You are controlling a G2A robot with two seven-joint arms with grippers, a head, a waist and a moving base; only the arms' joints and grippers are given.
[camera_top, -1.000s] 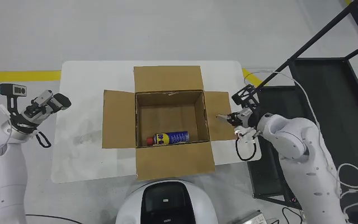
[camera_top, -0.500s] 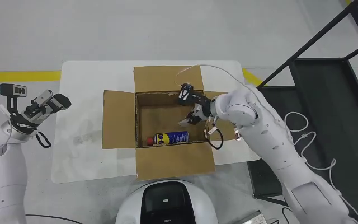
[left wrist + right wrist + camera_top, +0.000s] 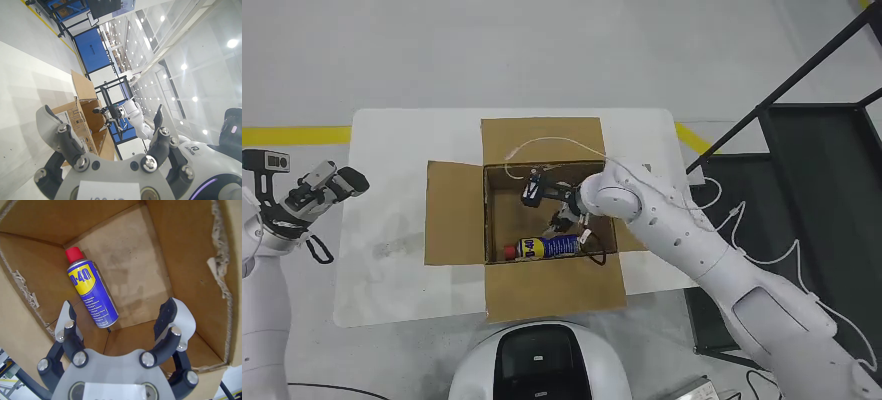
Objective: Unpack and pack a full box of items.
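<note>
- Box (image 3: 555, 287): stands open at middle of white surface (image 3: 392, 250), all four flaps folded outward, rim edges torn in places.
- Can (image 3: 92, 291): lies on its side on box floor, tight along wall nearest robot, red cap toward robot's left, blue and yellow body facing up.
- Right pincer (image 3: 117, 308): hangs in box opening, pointing down at floor, jaws spread wide with nothing between them; close above can's base end, clear of it.
- Left pincer (image 3: 103, 111): held at left edge of surface, well apart from box, jaws spread wide, empty, turned toward box.
- Black rack (image 3: 832, 170): stands just beside right end of surface, clear of box.
</note>
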